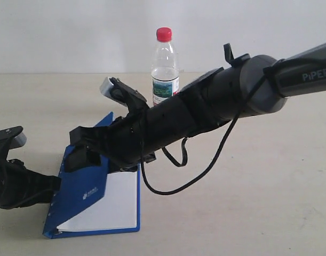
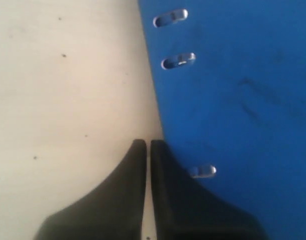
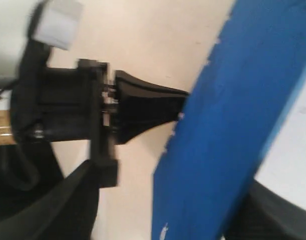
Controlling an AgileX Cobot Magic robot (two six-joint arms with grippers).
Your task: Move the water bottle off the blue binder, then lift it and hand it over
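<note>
Lower left in the exterior view, the left gripper (image 1: 52, 184) sits at the spine edge of the blue binder (image 1: 90, 189). Its wrist view shows its fingers (image 2: 127, 190) pressed together beside the slots (image 2: 170, 17). The right gripper (image 1: 80, 152), reaching across, straddles the raised cover (image 3: 218, 125). Its jaws are wide, and its own view shows one finger (image 3: 62, 205) clear of the blue. At upper centre the water bottle (image 1: 165, 69) stands upright on the table (image 1: 259, 186), off the binder.
</note>
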